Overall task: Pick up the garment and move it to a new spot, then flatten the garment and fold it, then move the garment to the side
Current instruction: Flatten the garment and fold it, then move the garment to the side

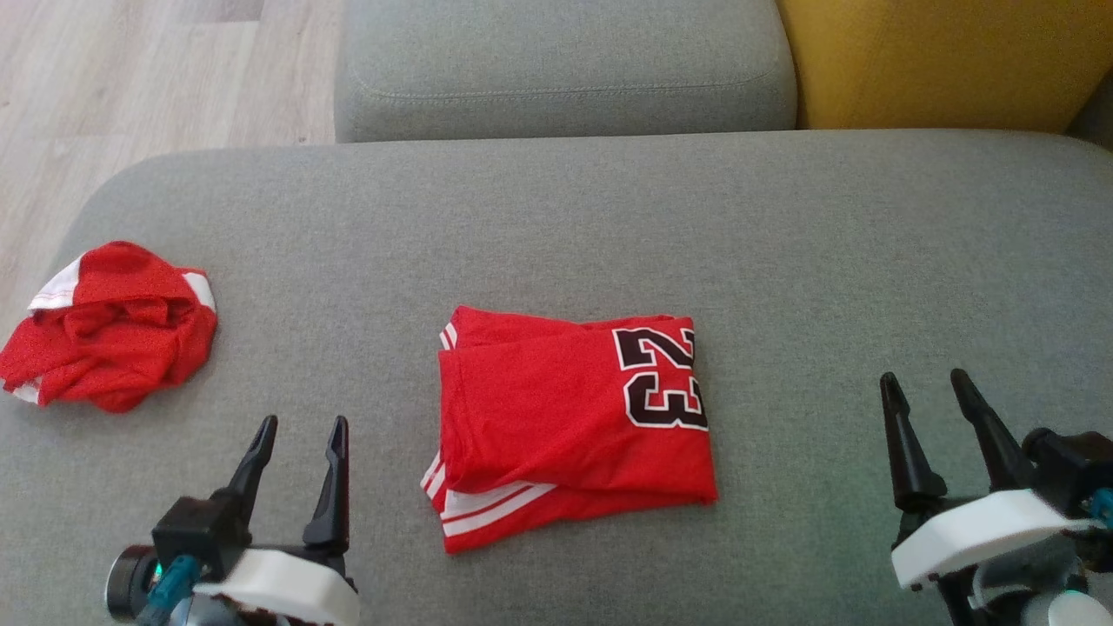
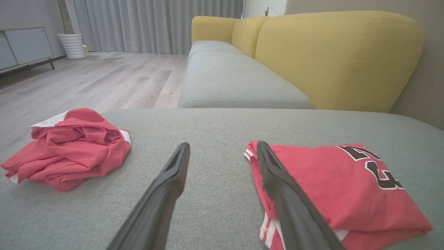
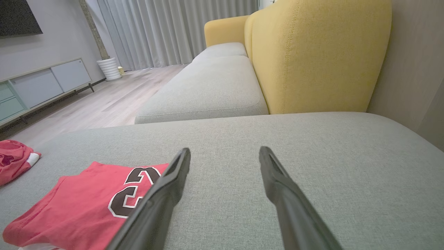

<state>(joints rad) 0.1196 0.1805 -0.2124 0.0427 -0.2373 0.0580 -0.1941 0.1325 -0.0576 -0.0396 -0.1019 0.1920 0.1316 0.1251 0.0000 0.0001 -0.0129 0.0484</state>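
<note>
Grey sofa seat (image 1: 783, 226) fills the foreground and both arms hover low over it. Folded red jersey (image 1: 556, 417) lies flat near the middle of the seat, between the two grippers and touching neither. It is a neat rectangular stack with a black "23" outlined in white on the top layer, toward the robot's right. White-striped trim shows at the near-left corner and at the far-left edge. Left gripper (image 1: 304, 423) sits at the lower left of the head view with its jaws spread apart and holding nothing. Its fingers point away from the robot. In the left wrist view its right-hand finger crosses in front of the jersey's left edge; whether it touches the cloth I cannot tell. Right gripper (image 1: 923, 376) is at the lower right, well off the jersey's right edge, its jaws likewise apart and empty over bare fabric. Crumpled red garment (image 1: 109, 326) with white trim sits in a heap near the seat's left edge, well apart from the jersey. Beyond the seat a second grey cushion (image 1: 565, 69) runs along a yellow backrest (image 1: 939, 61). Light wood floor (image 1: 130, 69) lies to the left. Wrist views also show grey curtains (image 2: 156, 24), a low cabinet (image 2: 24, 45) and a white ribbed pot (image 2: 72, 45).
</note>
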